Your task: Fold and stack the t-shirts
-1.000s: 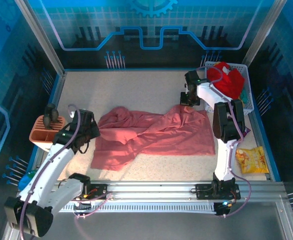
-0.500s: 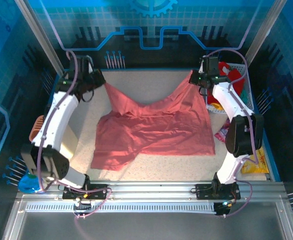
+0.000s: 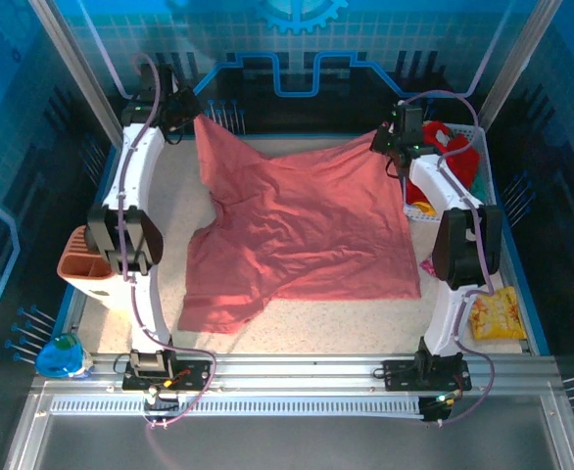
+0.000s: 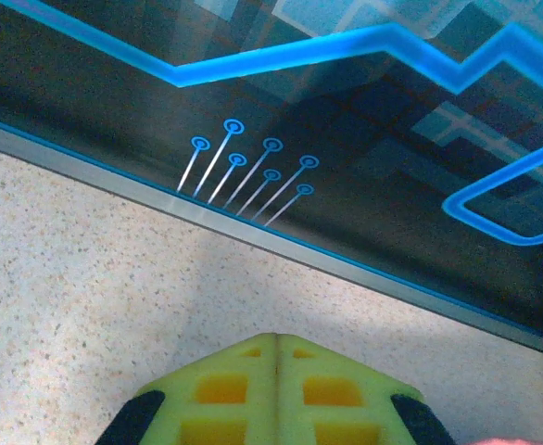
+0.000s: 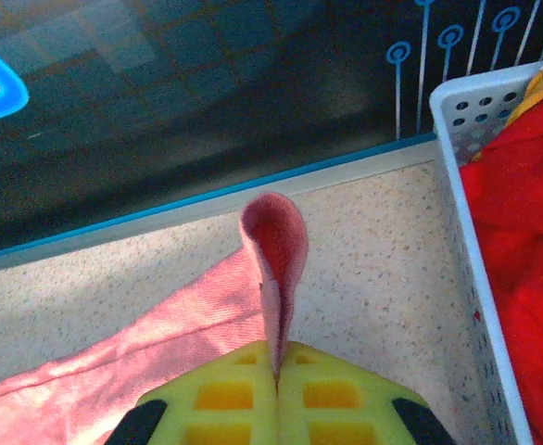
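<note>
The large salmon-pink t-shirt (image 3: pixel 307 230) lies spread over the middle of the table, its far edge lifted. My left gripper (image 3: pixel 191 116) holds its far left corner up near the back wall; in the left wrist view the yellow-green jaws (image 4: pixel 277 338) are pressed shut with no cloth showing at their tips. My right gripper (image 3: pixel 385 145) is shut on the far right corner, and a pinched fold of pink cloth (image 5: pixel 273 250) sticks out past its tips (image 5: pixel 277 357). A brighter red t-shirt (image 3: pixel 452 157) lies in the white basket (image 3: pixel 480 137).
The basket wall (image 5: pixel 466 232) stands close to the right of my right gripper. A yellow snack packet (image 3: pixel 491 313) and a purple one (image 3: pixel 430 264) lie by the right arm. An orange holder (image 3: pixel 79 266) sits at the left edge. The back wall (image 4: pixel 346 139) is just ahead.
Both grippers carried the pink shirt's corners toward the back, spreading the crumpled cloth into a wide sheet with its far edge raised.
</note>
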